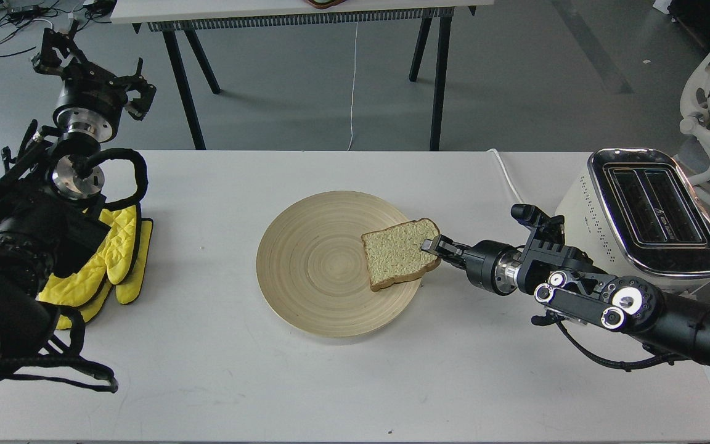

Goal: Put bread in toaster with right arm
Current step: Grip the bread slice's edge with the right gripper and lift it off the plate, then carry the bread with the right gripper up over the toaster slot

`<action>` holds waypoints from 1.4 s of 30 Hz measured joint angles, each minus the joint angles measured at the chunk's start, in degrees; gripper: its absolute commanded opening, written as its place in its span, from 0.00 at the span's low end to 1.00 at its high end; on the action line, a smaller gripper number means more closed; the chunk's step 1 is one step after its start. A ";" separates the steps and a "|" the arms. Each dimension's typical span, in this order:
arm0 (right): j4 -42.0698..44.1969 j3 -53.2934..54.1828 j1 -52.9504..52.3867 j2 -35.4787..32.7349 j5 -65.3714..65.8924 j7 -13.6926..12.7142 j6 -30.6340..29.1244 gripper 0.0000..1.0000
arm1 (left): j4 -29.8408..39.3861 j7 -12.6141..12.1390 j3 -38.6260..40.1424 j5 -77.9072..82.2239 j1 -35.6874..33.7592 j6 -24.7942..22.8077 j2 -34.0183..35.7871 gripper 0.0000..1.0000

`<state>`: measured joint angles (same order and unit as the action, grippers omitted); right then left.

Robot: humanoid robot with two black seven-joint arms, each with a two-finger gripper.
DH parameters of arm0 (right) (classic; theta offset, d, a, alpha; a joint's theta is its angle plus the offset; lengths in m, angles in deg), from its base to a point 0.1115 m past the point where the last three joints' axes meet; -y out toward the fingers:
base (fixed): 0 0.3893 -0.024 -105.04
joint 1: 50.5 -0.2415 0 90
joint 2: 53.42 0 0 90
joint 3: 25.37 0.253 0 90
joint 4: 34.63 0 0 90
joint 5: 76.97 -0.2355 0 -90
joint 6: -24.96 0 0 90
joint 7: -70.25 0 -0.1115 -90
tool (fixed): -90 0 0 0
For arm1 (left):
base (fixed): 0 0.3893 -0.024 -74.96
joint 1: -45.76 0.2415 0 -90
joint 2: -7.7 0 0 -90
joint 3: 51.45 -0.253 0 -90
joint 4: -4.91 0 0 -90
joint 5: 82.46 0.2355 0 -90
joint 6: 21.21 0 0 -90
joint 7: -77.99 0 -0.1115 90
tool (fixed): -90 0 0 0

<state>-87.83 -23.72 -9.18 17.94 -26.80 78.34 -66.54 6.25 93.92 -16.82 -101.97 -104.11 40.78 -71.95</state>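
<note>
My right claw (432, 244) pinches the bread's (399, 254) crust edge over the plate (306, 265) rim; the slice looks light, soft, crumbly (easily torn), so grip gently. Toaster (651, 216) sits behind my claw.

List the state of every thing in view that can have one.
bread: on the plate's right side, crust edge between the right claw's fingers
toaster: upright, both slots empty
right claw: shut on the bread
left claw: raised beyond the table, open, empty
plate: flat on the table
</note>
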 measured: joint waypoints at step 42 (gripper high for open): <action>-34.32 -2.66 -20.59 -63.71 27.95 -4.66 -10.77 0.01 | 0.03 -0.01 0.00 0.00 0.00 0.01 -0.33 1.00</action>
<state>-122.15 -26.38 -29.77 -45.77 1.15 73.68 -77.31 6.28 93.91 -16.82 -101.97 -104.11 40.79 -72.28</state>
